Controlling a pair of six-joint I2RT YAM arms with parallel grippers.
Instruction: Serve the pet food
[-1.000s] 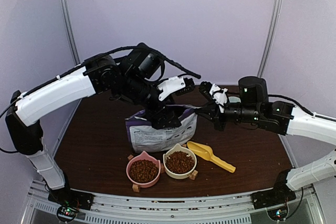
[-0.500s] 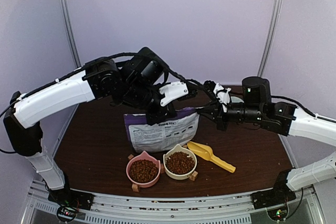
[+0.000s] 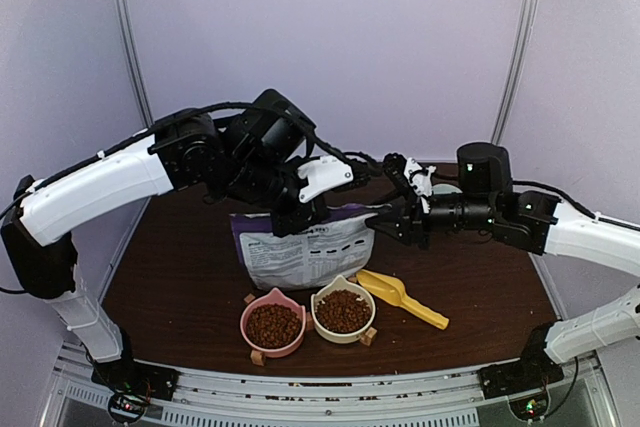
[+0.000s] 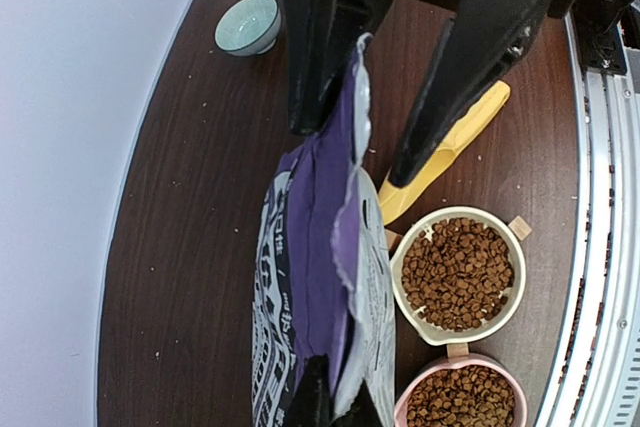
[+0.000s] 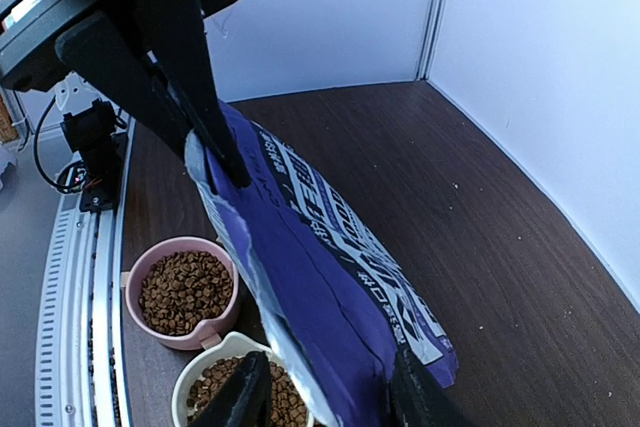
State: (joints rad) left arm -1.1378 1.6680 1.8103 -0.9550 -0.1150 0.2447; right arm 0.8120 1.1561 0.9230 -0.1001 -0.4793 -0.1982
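left gripper [image 3: 300, 217]: clamped on the bag's [image 3: 305, 259] top edge | right gripper [image 3: 388, 224]: fingers apart, straddling the bag's right top corner | pet food [image 3: 342, 308]: in cream bowl [image 3: 372, 316] and pink bowl [image 3: 245, 333], right in front of the bag, along its long side | my left looks nearer tbh

white arm shells [image 3: 95, 182], black joints [image 3: 190, 152], looping black cables [image 3: 330, 147]

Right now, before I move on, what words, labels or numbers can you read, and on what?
Purple bag, white label: dark print, too small and blurred to read.
Purple bag, side panel in the wrist views: lettering blurred, unreadable.
Yellow scoop, pink bowl, cream bowl: no text visible.
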